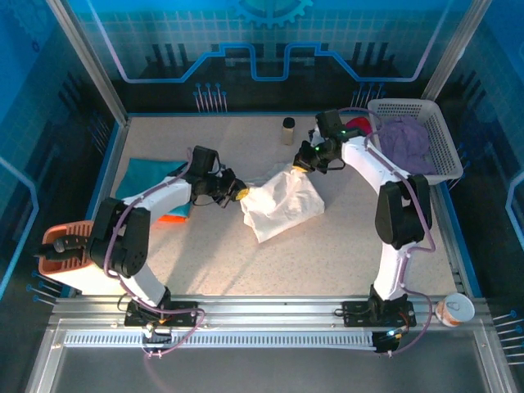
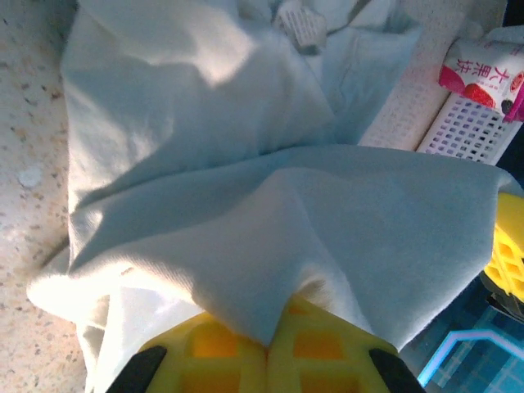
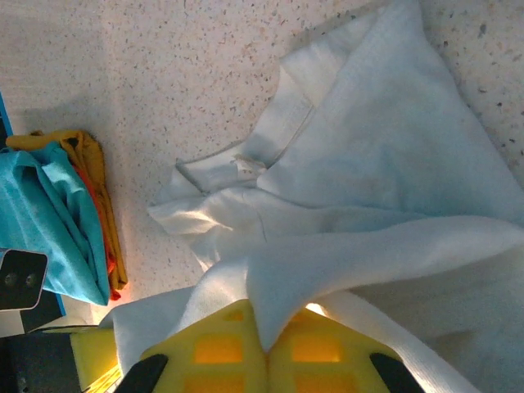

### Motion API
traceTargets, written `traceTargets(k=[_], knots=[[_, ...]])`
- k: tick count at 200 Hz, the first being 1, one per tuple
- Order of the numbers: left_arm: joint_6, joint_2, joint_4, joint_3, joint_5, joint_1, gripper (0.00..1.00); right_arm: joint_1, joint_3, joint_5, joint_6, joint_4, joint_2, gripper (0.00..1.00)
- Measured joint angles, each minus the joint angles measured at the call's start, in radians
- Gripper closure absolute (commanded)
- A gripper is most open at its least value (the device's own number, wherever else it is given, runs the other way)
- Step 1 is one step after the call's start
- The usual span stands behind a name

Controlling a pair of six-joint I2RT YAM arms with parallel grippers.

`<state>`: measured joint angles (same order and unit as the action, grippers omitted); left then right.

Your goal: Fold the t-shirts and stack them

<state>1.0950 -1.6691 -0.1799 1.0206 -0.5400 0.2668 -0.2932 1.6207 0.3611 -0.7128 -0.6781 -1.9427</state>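
both grippers pinched on the white shirt

you have a soft, matte white t-shirt (image 1: 282, 205) bunched in a crumpled, roughly triangular heap near the middle of the speckled, stone-look table (image 1: 344, 262). its knit cloth falls in deep folds, and the right wrist view shows a ribbed collar and a small neck label.

your left gripper (image 1: 237, 195) sits at the heap's left edge. its yellow, waffle-patterned pads (image 2: 213, 344) are pressed together with a ridge of the white cloth caught between them, and the fabric drapes away from them in broad creases.

your right gripper (image 1: 296, 166) is at the heap's far upper corner. its jaws are likewise closed on a fold of the same shirt, which spreads out beyond its own yellow pads (image 3: 221, 348). the shirt spans between the two grippers and touches both.

the teal t-shirt (image 1: 147, 176) lies folded flat at the table's left side, with the orange t-shirt (image 1: 172, 218) peeking out at its near edge. both are close beside your left arm and well apart from the right gripper.

a white plastic mesh basket (image 1: 442, 155) stands at the far right, holding purple cloth (image 1: 405, 139).
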Motion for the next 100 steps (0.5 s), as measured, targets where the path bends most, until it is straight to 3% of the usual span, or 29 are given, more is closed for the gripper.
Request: traceTargets(k=[74,100], knots=[[-0.060,-0.146,-0.012,0.137,-0.035,-0.068,1.00,0.001,0.101,0.011,0.015,-0.001,-0.119,1.00],[-0.086,-0.205,-0.032,0.200,-0.055,-0.083,0.94,0.008,0.124,0.014,0.019,-0.001,-0.146,0.96]])
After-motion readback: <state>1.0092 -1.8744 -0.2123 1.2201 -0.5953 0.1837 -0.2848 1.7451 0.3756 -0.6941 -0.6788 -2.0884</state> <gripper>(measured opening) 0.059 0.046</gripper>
